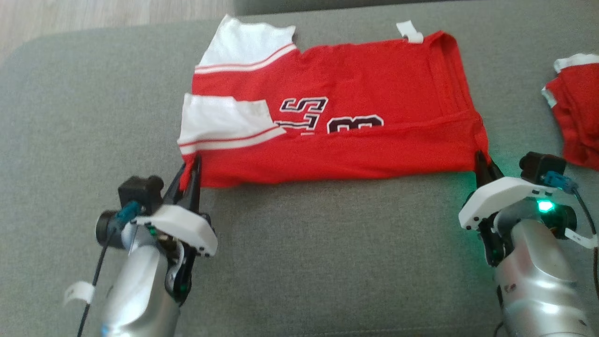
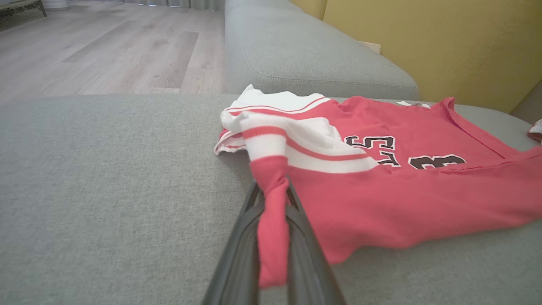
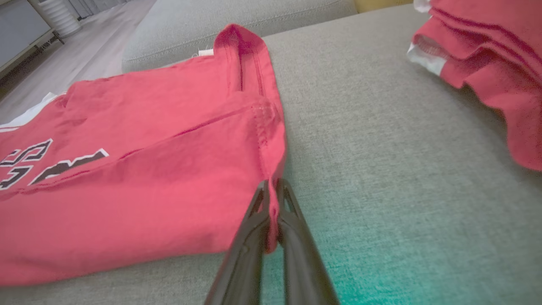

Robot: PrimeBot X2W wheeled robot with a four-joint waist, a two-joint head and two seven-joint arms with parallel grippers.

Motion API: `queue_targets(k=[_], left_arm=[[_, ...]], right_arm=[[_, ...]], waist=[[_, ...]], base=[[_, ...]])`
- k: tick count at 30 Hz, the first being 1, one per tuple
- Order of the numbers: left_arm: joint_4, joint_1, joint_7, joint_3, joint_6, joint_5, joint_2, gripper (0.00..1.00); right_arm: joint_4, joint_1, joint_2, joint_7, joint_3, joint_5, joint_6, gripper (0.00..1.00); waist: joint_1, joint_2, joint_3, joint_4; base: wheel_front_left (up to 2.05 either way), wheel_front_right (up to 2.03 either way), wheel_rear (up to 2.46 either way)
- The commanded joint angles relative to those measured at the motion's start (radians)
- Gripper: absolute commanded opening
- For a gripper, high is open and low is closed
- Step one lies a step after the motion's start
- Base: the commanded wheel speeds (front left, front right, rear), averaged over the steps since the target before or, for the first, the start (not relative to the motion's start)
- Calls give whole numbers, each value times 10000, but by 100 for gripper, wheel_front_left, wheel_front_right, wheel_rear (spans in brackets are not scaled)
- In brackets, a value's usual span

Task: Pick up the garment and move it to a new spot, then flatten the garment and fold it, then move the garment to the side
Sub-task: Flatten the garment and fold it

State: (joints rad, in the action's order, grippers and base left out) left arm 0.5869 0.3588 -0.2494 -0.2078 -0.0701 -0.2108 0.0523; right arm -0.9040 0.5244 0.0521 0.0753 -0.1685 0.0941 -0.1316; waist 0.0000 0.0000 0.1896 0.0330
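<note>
The garment is a red jersey with white striped sleeves and dark lettering, lying flat and folded lengthwise on the grey cushion. My left gripper is shut on its near left corner; the left wrist view shows red cloth pinched between the dark fingers. At the near right corner, my right gripper is shut on the hem. A thin fold of the garment sits between its fingers in the right wrist view.
A second red and white garment lies bunched at the right edge of the grey cushion. Wooden floor lies beyond the cushion's far left. A yellow backrest rises behind the sofa.
</note>
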Motion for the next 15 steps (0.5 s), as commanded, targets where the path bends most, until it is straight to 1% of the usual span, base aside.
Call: queue_targets(k=[1, 7, 15], left_arm=[[-210, -18, -123, 404, 29, 33, 244, 0], [-147, -498, -124, 491, 32, -56, 315, 0], [-374, -1380, -124, 499, 77, -150, 365, 0]], right_arm=[[279, 65, -18, 161, 148, -120, 9, 0], [614, -473, -18, 149, 2, -236, 9, 0], [1609, -1731, -18, -410, 4, 255, 9, 0]], waist=[[0, 0, -228, -65], [0, 0, -867, -187], [0, 0, -1607, -258]], base=[[0, 0, 0], [0, 0, 0], [0, 0, 0]])
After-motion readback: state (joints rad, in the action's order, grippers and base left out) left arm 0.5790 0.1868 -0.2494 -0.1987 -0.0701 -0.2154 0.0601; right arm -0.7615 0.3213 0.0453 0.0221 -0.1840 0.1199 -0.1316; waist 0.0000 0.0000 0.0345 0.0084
